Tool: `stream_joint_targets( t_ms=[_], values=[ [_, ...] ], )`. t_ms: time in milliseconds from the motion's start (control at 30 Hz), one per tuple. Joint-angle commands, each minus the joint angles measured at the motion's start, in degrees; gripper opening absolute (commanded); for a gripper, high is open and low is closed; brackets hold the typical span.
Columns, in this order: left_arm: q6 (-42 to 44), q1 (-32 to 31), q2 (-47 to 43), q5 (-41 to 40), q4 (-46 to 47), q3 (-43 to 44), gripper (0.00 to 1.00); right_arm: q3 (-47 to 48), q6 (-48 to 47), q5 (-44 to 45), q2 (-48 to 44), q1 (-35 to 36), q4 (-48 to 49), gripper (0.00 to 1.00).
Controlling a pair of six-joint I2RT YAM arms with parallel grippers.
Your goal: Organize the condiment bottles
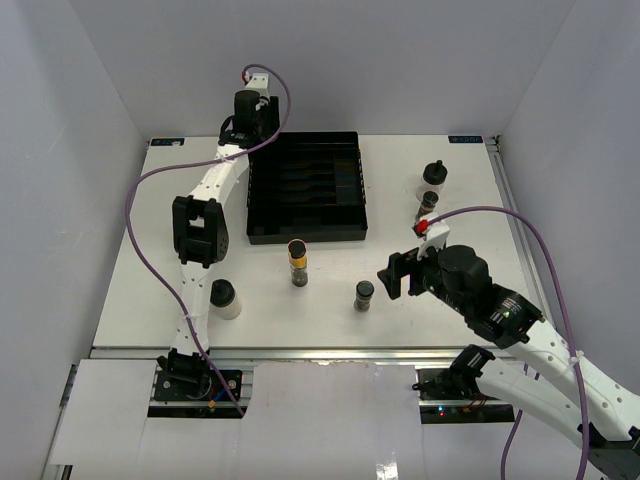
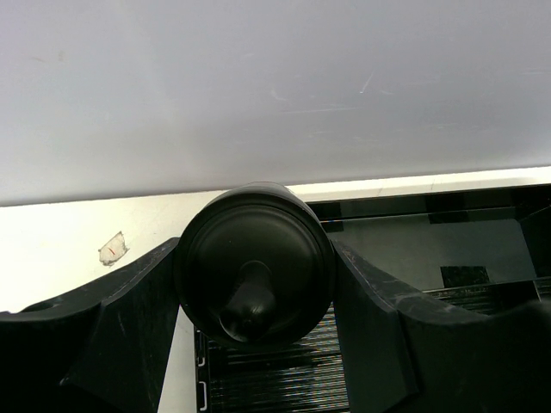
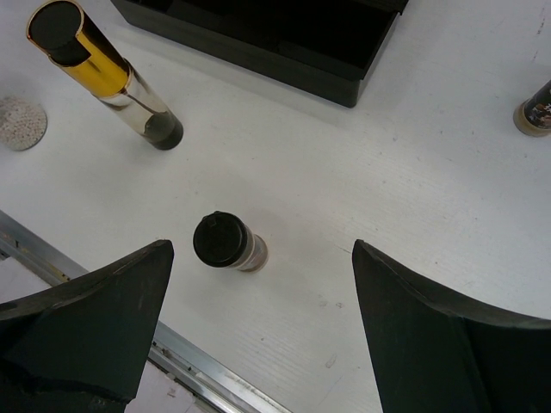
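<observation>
Left gripper (image 1: pixel 247 128) clamped on squat bottle (image 2: pixel 254 275) (black knobbed cap) at tray (image 1: pixel 305 238) far-left corner. Second squat bottle (image 1: pixel 224 298) near left arm base (image 1: pixel 187 372). Yellow-banded jar (image 1: pixel 297 262), slim dark jar (image 1: pixel 364 295) upright before tray. Right gripper (image 1: pixel 400 275) wide open, empty, beside slim dark jar.

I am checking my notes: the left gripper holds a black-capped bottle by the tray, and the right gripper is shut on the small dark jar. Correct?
Not quite: the right gripper is open, and the small dark jar stands untouched in front of it, as the right wrist view shows. The rest is correct.
</observation>
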Motion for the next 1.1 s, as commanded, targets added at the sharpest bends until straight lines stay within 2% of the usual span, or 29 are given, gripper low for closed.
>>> stream_joint_targets(
  t_ms=[0,767,900,1067],
  values=[
    [0.5,0.4,-1.7,0.5,2.9,-0.2,0.00,1.3,-0.5,1.5,-0.2,0.1,1.6,0.91],
    [1.1,0.5,1.7,-0.1,3.8,-0.1,0.02,0.8,-1.3,2.3,0.0,0.2,1.9,0.91],
    [1.5,0.5,2.1,0.2,4.1,-0.1,0.13,0.5,-1.4,2.3,0.3,0.2,2.2,0.90],
    [3.0,0.5,2.2,0.6,4.8,-0.5,0.55,0.5,-1.3,2.4,0.5,0.1,2.2,0.91]
  ],
)
